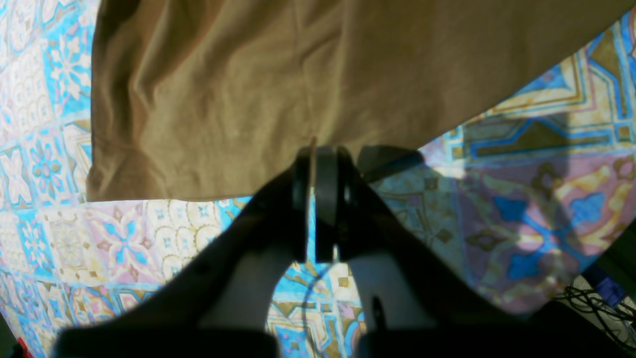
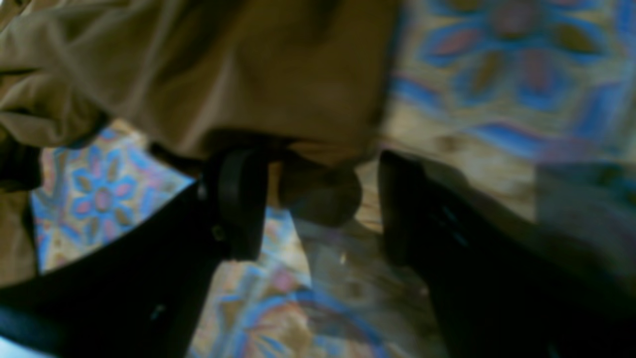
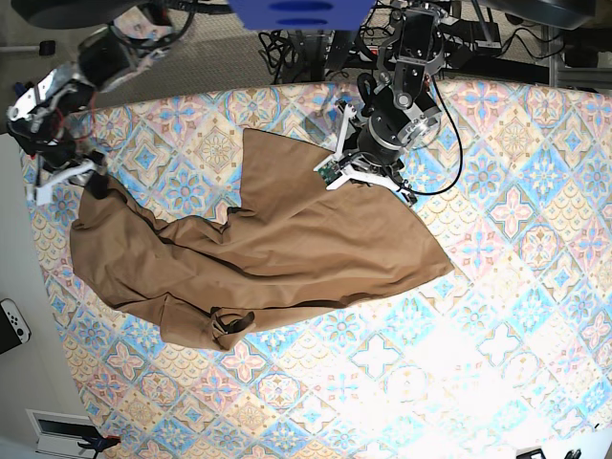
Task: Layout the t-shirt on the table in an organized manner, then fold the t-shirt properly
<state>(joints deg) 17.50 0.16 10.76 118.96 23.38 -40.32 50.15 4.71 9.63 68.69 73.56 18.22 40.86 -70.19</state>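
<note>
The tan-brown t-shirt (image 3: pixel 287 249) lies crumpled and askew on the patterned table (image 3: pixel 497 316), bunched at its lower left. My left gripper (image 3: pixel 368 177) is at the shirt's far edge. In the left wrist view the gripper (image 1: pixel 318 154) is shut, empty above the hem of the shirt (image 1: pixel 298 74) on the table (image 1: pixel 521 199). My right gripper (image 3: pixel 72 172) is at the shirt's left corner. In the blurred right wrist view the gripper (image 2: pixel 323 199) has its jaws apart, with the edge of the shirt (image 2: pixel 248 64) at the fingertips over the table (image 2: pixel 497 74).
Black cables (image 3: pixel 296 48) and arm mounts stand behind the table's far edge. More cables (image 1: pixel 596 303) show past the table edge in the left wrist view. A white controller (image 3: pixel 11 323) lies off the table at the left.
</note>
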